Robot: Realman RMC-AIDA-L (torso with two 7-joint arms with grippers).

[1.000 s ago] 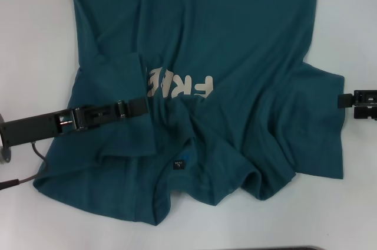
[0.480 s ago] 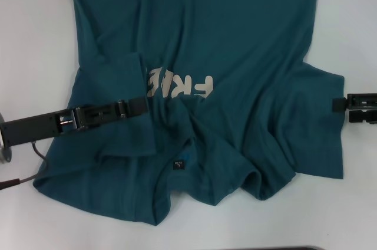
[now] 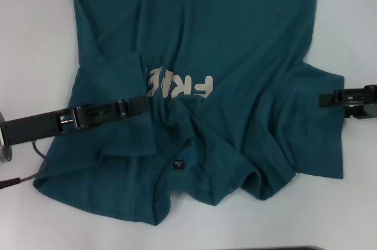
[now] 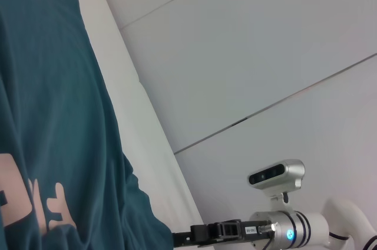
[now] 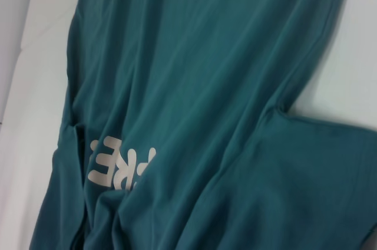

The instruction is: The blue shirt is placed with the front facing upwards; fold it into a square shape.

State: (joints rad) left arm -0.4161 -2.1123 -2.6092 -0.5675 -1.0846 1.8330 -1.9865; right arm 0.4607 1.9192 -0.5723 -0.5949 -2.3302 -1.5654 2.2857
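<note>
The head view takes in the whole scene: the blue shirt [image 3: 200,85] lies spread on the white desk [image 3: 35,38], front up, its collar toward the robot and its hem running out of sight at the far edge. The left wrist view adds what the head view lacks, a pale panelled wall beyond the desk and the right arm's far end with a small camera mounted on it; it shows only one side of the shirt [image 4: 53,132] and part of its lettering. The right wrist view looks down on the shirt's [image 5: 194,102] body, its lettering and one sleeve seam, with none of its own fingers showing.

The shirt is dark teal with pale block letters [image 3: 179,86] across the chest, partly swallowed by folds. A small dark neck label [image 3: 179,165] sits at the collar. The robot's-left sleeve is turned in over the body, and the fabric around the collar is bunched into deep wrinkles.

The left end effector [image 3: 141,105] is held well above the folded-in sleeve, tip near the letters; whether it is open or closed cannot be told. The right end effector [image 3: 325,99] sits over the right sleeve's outer edge, its state likewise unclear.

Bare desk flanks the shirt on both sides and along the near edge.
</note>
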